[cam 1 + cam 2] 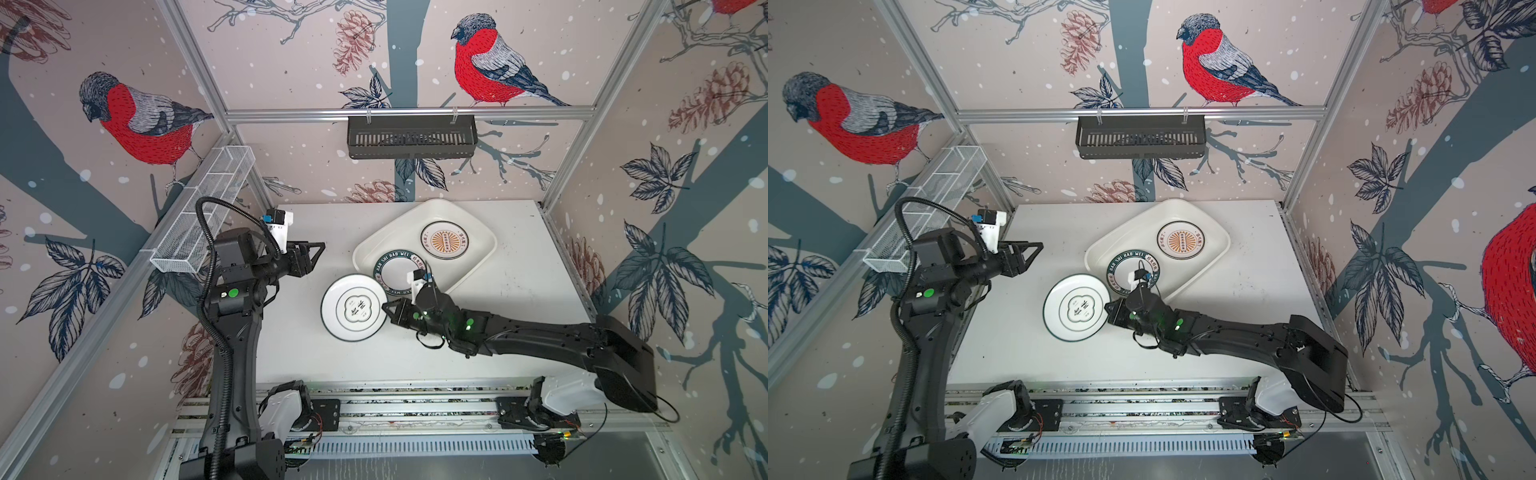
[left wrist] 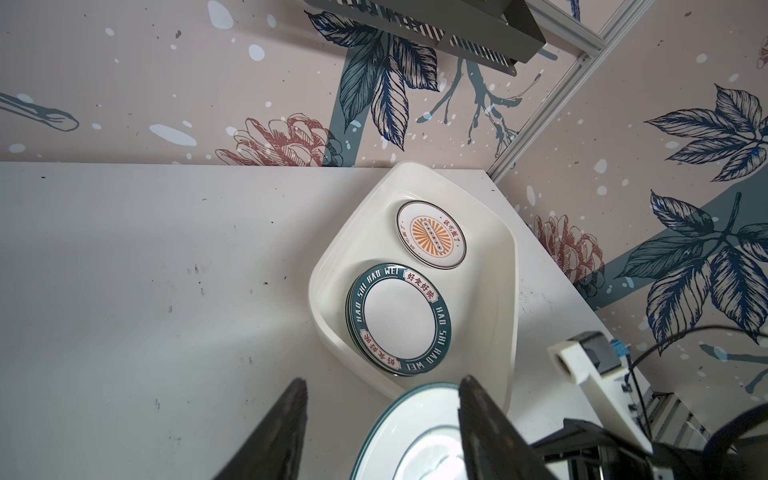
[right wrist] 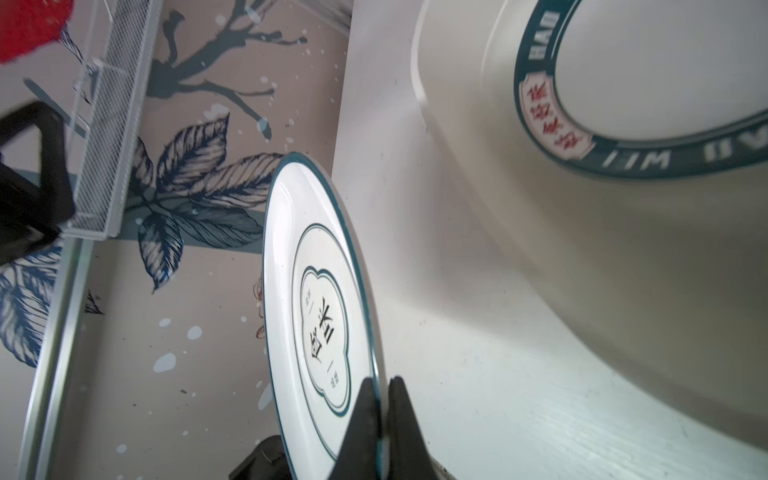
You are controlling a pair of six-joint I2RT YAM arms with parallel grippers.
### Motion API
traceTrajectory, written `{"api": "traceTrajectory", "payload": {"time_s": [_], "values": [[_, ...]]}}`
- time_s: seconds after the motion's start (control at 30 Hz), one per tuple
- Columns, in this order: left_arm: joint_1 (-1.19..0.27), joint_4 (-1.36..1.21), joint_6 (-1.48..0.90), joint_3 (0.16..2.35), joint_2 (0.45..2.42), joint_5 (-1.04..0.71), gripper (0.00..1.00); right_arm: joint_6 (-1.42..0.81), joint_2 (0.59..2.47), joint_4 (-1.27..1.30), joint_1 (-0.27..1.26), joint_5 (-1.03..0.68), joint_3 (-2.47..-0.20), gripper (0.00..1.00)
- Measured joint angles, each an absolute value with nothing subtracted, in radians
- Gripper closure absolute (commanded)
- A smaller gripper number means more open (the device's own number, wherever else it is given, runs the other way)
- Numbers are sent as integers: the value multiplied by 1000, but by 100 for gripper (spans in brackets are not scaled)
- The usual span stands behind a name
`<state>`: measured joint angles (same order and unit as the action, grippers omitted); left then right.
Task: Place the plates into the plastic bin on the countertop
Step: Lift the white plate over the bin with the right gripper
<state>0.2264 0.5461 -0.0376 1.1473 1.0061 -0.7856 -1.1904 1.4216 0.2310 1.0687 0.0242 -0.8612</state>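
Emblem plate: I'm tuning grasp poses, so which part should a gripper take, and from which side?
Its thin rim, approached from the right in both top views, one finger on each face. The emblem plate is broad and shallow, so only the lip fits between jaws. The right gripper is shut on exactly that edge.

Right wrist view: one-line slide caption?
Right gripper pinches the rim of a round white thin-rimmed emblem plate beside the shallow white plastic bin.
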Motion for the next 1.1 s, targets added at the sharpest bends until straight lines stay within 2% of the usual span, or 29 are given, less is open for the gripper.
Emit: {"api": "traceTrajectory", "payload": {"time_s": [0.27, 0.53, 0.83, 1.1], "values": [[226, 528, -46, 1210, 1059, -817, 41, -1076, 1362, 139, 732, -96, -929, 98], [226, 525, -44, 1214, 1098, -821, 41, -1047, 1471, 152, 472, -228, -952, 98], [221, 521, -33, 1243, 1150, -886, 41, -1046, 1636, 220, 304, -298, -1003, 99], [211, 533, 12, 1254, 1179, -916, 41, -1046, 1777, 228, 233, -336, -1097, 99]]}}
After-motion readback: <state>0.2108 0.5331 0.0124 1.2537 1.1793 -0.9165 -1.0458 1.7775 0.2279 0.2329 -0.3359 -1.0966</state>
